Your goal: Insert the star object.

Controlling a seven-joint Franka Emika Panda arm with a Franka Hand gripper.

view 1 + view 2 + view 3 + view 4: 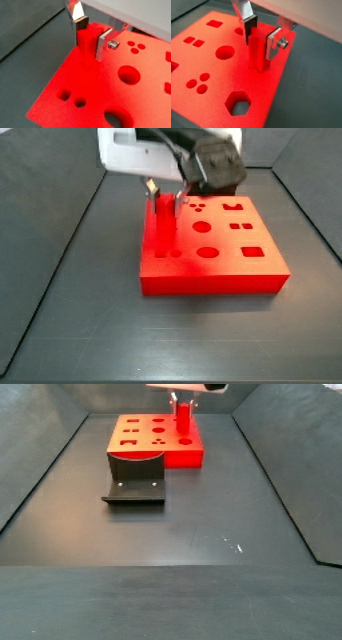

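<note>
The star object [258, 56] is a slim red peg standing upright on the large red block [218, 70], near one edge of it. Its lower end meets the block's top; I cannot tell how deep it sits. My gripper [261, 36] is shut on the peg's upper part, a dark pad on one side and a silver plate on the other. In a wrist view the peg [85, 44] shows between the fingers of the gripper [90, 34]. In both side views the peg [163, 223] [183, 419] stands under the gripper [168, 190] [183, 396].
The block [221, 263] [147, 442] has several shaped holes, among them a hexagonal one [238, 102] and round ones [129, 74]. The fixture [135, 484] stands on the dark floor against the block's near side. Dark walls surround the floor.
</note>
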